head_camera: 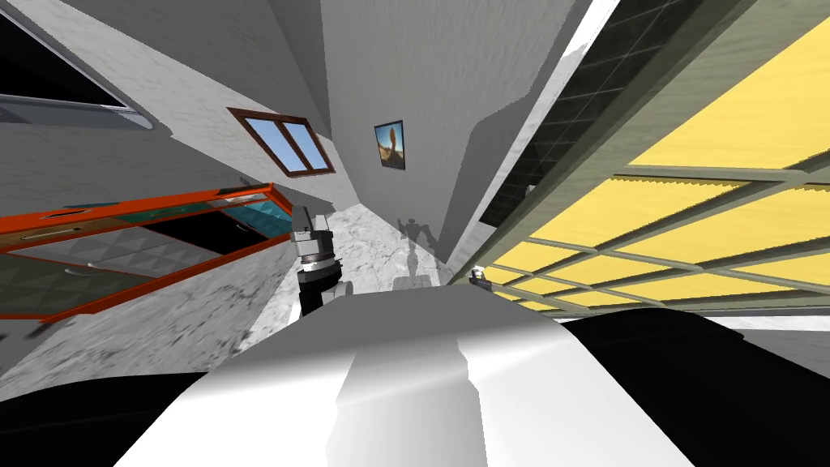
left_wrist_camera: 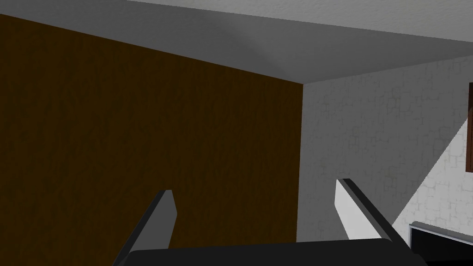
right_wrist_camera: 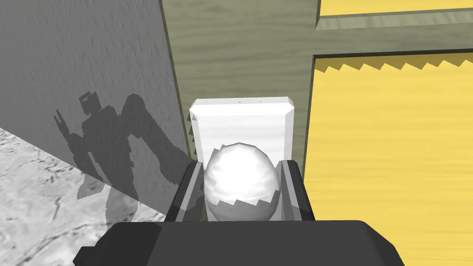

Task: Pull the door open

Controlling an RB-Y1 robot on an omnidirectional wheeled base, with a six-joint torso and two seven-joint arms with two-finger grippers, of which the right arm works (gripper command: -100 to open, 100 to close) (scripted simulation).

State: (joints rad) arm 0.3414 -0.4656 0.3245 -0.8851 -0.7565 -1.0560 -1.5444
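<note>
Knob (right_wrist_camera: 242,178), round and white, sits squarely between the right jaws. The two fingers (right_wrist_camera: 290,184) press its opposite sides, so the jaws are closed on it with no gap to either side. The knob fills the space between them, and its near end reaches down to the dark gripper body. Behind it a white plate (right_wrist_camera: 242,124) rises upright above the fingertips, fixed to the olive-green stile of the door (right_wrist_camera: 240,51). Yellow panels (right_wrist_camera: 392,152) fill the door's frame on the side away from the grey wall (right_wrist_camera: 83,60). That wall starts just beside the stile, and the robot's shadow (right_wrist_camera: 111,138) falls across it and down onto the pale marbled floor (right_wrist_camera: 37,184).

From the head camera the door (head_camera: 697,172) runs along the robot's right, olive bars dividing the yellow panels. The right arm's gripper (head_camera: 480,279) shows small at the door's near edge, just above the chest. The left arm (head_camera: 314,259) stands raised on the other side, well apart from the door. Its jaws are spread wide and hold nothing; the fingers (left_wrist_camera: 346,208) stand about a third of the frame's width apart. Farther left lies an orange-framed cabinet (head_camera: 146,235).
</note>
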